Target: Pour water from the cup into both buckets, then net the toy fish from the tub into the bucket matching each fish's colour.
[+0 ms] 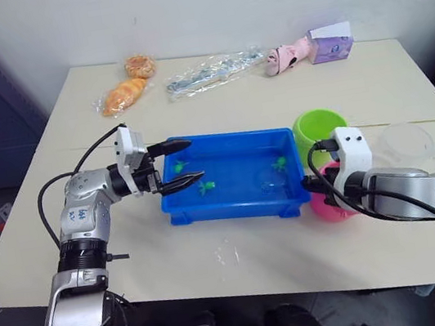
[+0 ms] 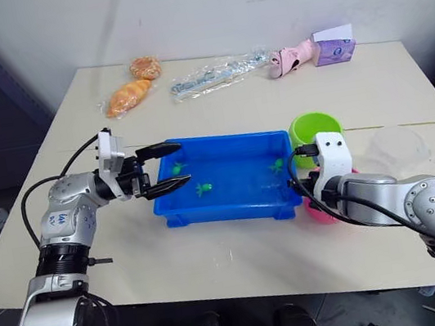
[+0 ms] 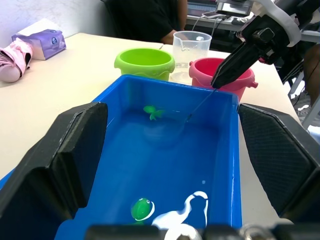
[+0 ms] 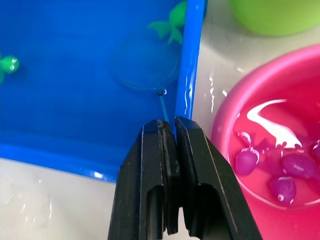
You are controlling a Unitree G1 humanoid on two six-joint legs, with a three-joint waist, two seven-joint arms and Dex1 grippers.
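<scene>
A blue tub [image 1: 232, 179] of water sits near the front middle of a pale table [image 1: 240, 250], long side toward the robot. Green fish [image 1: 205, 186] float in it: some at its left end, one [image 4: 170, 22] near the right end, close to the far right corner. The net [image 4: 146, 62] lies submerged at that right end, its hoop just beside the lone fish and close against the tub's right wall. Its thin handle rises to the right gripper [image 4: 169, 131], whose fingers are pressed together on it just above the right wall.

The pink bucket [image 4: 280, 150] stands just beside the tub's right end, holding water and several pink fish [image 4: 290, 167]. The green bucket [image 1: 318, 130] stands behind it, near the tub's far right corner. The clear cup [image 1: 403, 143] stands upright to the right of both buckets, apart from the tub. The right arm reaches across the front of the pink bucket and covers much of it from the head camera.

The left gripper [image 1: 177, 166] hangs over the tub's left end, fingers spread wide, holding nothing, with the left-hand green fish just below and beyond its tips.

Along the table's far side lie two bread-like items [image 1: 127, 88], a clear plastic packet [image 1: 211, 73], a pink toy [image 1: 287, 56] and a purple tissue pack [image 1: 329, 44], all well apart from the tub. Bare tabletop lies open between them and the tub, and along the front edge. Droplets spot the table in front of the tub.
</scene>
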